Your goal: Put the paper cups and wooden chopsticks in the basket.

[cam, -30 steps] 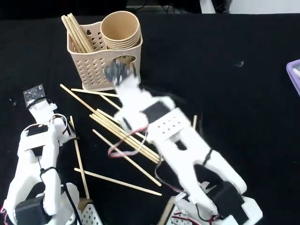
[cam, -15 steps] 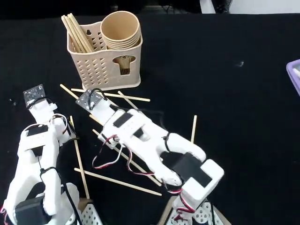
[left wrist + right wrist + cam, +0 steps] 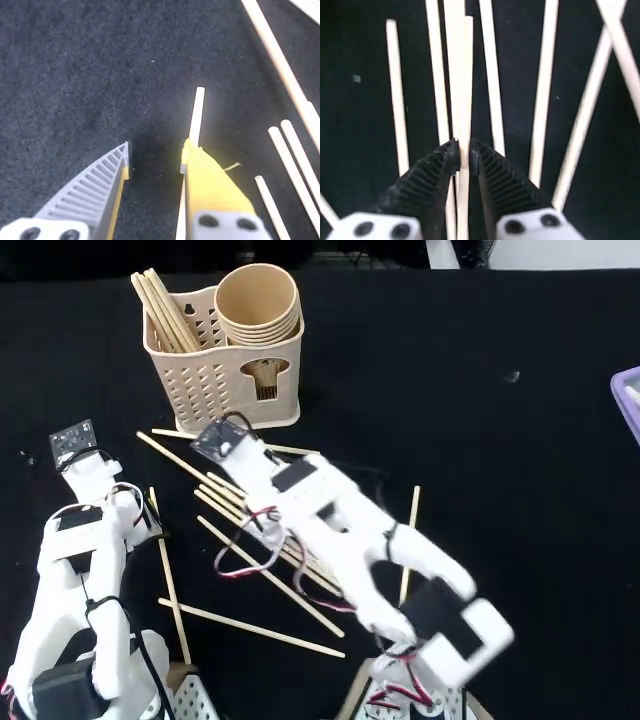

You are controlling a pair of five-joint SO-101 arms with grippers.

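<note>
Tightly, black right claw [image 3: 463,150] pinched thin pale wooden chopstick [image 3: 466,75] between tips; chopstick poked straight out ahead of claw.

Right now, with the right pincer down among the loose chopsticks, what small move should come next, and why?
Probably a short straight lift. The right pincer looks closed on one chopstick lying among others, so raising it clear first should avoid dragging its neighbours before carrying it to the basket.

Paper cups [image 3: 257,300], chopsticks [image 3: 165,312] in basket [image 3: 218,385]
</note>
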